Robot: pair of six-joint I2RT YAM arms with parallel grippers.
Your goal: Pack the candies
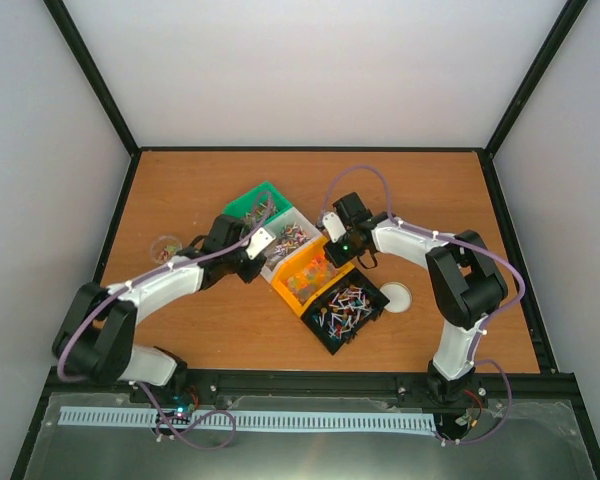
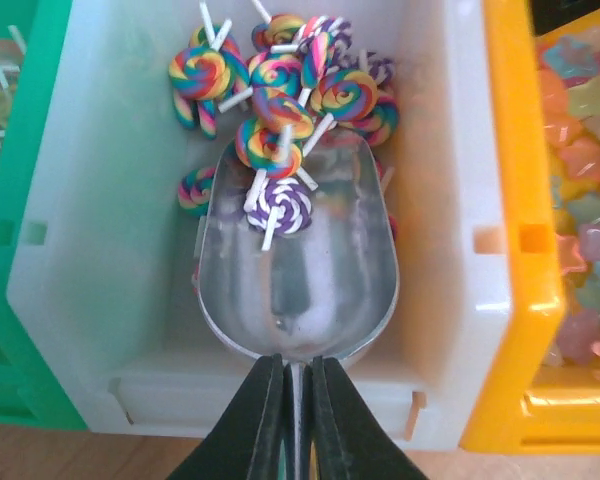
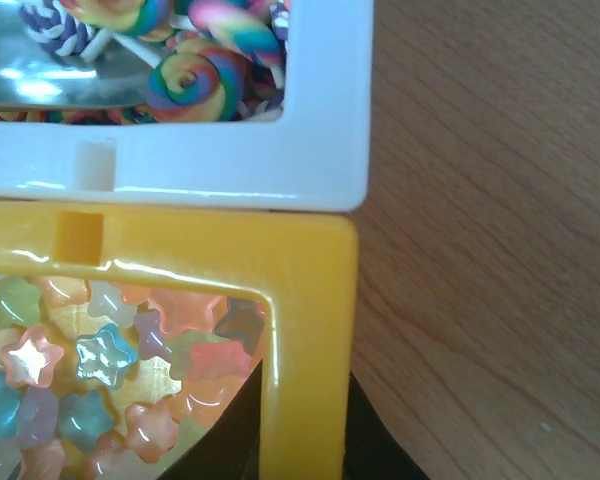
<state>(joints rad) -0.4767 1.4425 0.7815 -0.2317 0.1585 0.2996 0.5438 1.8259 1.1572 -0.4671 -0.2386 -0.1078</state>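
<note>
The candies are rainbow swirl lollipops (image 2: pixel 280 100) heaped at the far end of a white bin (image 2: pixel 90 260). My left gripper (image 2: pixel 295 400) is shut on the handle of a metal scoop (image 2: pixel 310 270). The scoop lies inside the white bin with a purple lollipop (image 2: pixel 277 205) and a rainbow one on its front lip. My right gripper (image 3: pixel 300 430) is shut on the corner wall of the yellow bin (image 3: pixel 310 300), one finger inside and one outside. That bin holds pastel star candies (image 3: pixel 100 355). In the top view the left gripper (image 1: pixel 252 247) and the right gripper (image 1: pixel 332 240) flank the white bin (image 1: pixel 302 218).
Four bins lie in a diagonal row: green (image 1: pixel 248 203), white, yellow (image 1: pixel 305 262), and black (image 1: pixel 370 295) with stick candies (image 1: pixel 345 308). A small clear cup (image 1: pixel 165 246) stands at the left. A white round lid (image 1: pixel 395 296) lies right of the black bin.
</note>
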